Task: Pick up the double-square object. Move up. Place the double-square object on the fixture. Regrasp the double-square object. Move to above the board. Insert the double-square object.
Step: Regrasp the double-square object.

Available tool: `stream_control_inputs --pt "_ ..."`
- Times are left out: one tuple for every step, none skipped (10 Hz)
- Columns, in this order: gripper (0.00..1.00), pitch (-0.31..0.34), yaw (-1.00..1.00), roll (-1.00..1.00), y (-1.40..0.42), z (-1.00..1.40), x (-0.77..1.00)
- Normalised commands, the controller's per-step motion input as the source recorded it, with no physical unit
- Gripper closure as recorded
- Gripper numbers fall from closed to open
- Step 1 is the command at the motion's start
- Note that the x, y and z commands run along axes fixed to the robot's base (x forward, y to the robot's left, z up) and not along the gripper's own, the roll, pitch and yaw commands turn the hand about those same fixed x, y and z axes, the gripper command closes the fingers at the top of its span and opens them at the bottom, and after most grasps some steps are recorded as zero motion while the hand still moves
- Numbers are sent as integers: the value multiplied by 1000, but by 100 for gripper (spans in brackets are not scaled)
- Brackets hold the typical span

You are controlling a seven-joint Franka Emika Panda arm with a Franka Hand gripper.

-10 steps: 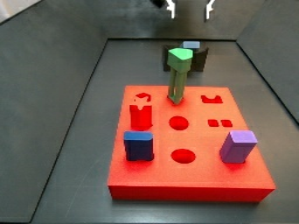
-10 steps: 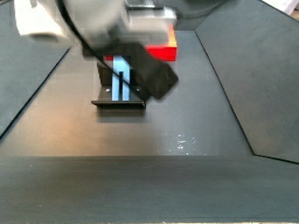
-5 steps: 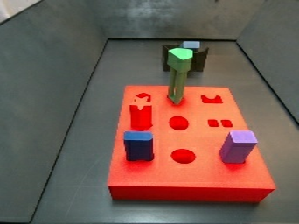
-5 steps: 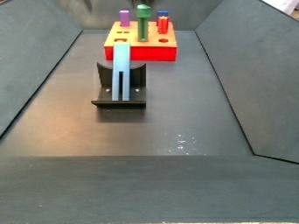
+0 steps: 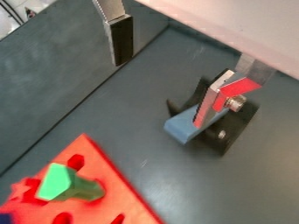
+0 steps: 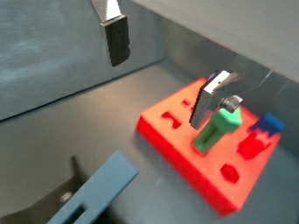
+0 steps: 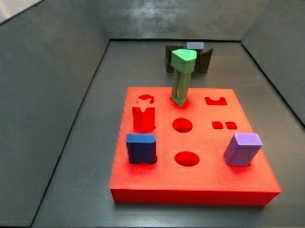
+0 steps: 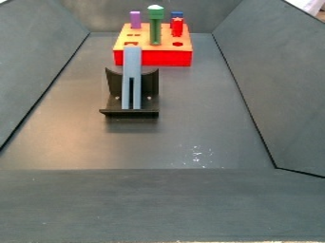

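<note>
The double-square object (image 8: 132, 76) lies in the fixture (image 8: 131, 104) — a slate-blue bar set along the dark bracket, one end toward the board (image 8: 155, 52). I see the same in a wrist view: the bar's blue end (image 5: 183, 128) rests in the fixture (image 5: 222, 131), apart from the board's red corner (image 5: 100, 175). In a side view from the board's end only the top of the bar (image 7: 194, 45) shows above the fixture (image 7: 205, 61), behind the green peg (image 7: 181, 76).

The gripper (image 5: 176, 57) is out of both side views. In both wrist views I see it high above the floor, jaws wide apart, nothing between them — one finger (image 5: 121, 35) hangs over bare floor, another (image 5: 216, 98) lines up over the fixture in one view and over the board in the other. In a wrist view the gripper (image 6: 163, 74) sits above the board (image 6: 187, 144), with the bar (image 6: 100, 188) low in the picture.

On the board: green peg upright, a purple block (image 7: 243, 148), a dark-blue block (image 7: 142, 147), a red peg (image 7: 144, 113).
</note>
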Motion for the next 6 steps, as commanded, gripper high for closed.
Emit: stream_control_inputs --pt "0 21 15 1000 -1 32 -33" --pt "0 17 16 1000 -18 13 -17" --pt "0 14 17 1000 -21 18 -9" --pt "0 13 19 1000 -19 18 -5" --pt "0 14 20 1000 -17 18 -5" --pt "0 21 22 1000 -18 14 -4"
